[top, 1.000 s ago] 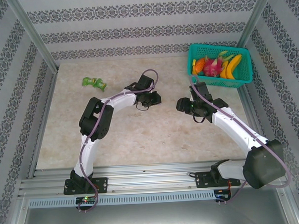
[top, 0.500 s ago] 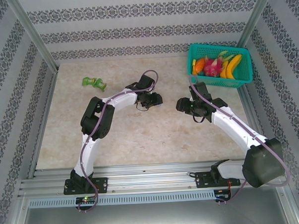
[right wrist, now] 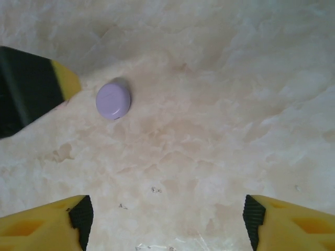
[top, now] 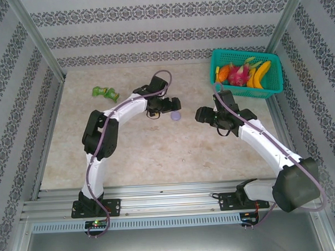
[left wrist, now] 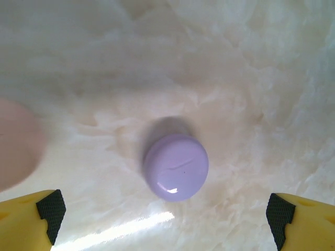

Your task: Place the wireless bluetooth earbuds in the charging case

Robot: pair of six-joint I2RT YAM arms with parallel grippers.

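One lilac case (left wrist: 176, 166) set midway between side edges of table (top: 158, 156), left gripper (left wrist: 164, 217) above it, right gripper (right wrist: 166, 219) nearby, both spread wide, empty.

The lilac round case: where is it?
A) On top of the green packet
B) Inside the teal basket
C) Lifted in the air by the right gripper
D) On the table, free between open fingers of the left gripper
D: the lilac round case lies on the table, and the left gripper stands wide open around it without touching it.
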